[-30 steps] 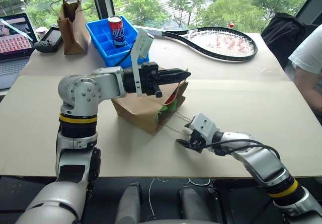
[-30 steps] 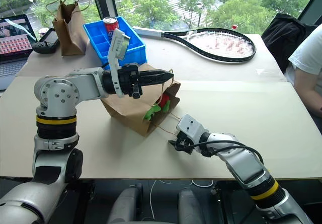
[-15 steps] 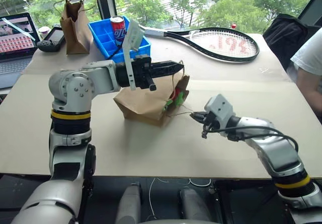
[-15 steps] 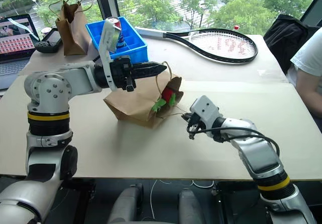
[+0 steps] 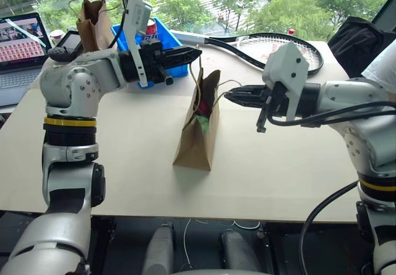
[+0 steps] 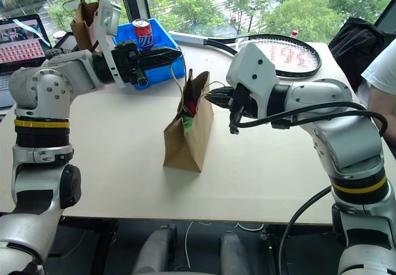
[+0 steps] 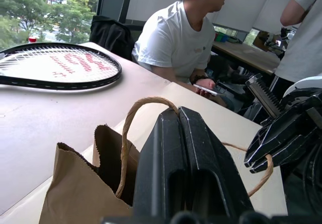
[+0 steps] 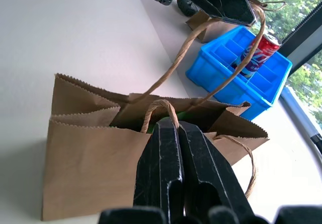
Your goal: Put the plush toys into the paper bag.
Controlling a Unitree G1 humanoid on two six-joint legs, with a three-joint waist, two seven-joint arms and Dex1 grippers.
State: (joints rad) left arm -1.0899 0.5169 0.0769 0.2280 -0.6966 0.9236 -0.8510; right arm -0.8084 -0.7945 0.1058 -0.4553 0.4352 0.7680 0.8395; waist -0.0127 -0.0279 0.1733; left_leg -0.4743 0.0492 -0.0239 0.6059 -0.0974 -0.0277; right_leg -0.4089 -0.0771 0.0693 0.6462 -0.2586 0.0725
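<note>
The wide brown kraft paper bag [image 5: 199, 126] now stands upright on the pale surface [image 5: 124, 157] at the centre of the frame, where a second ago it lay tipped on its side. Both arms have risen. The left gripper [image 5: 197, 52], in the upper middle, has its black fingers clenched on one thin tan twine handle [image 7: 132, 133]. The right gripper [image 5: 228, 95], right of centre, was partly spread a second ago and is now clamped on the other twine handle [image 8: 160, 108]. Each handle curves loosely, and the bag's mouth is open between the two grippers.

Inside the mouth show the red chili pepper plush [image 5: 205, 108] and, just below it, a patch of the bright green plush [image 5: 203, 123]. Both toys appear to sit inside the bag, so the task looks essentially finished, with only releasing the handles left.
</note>
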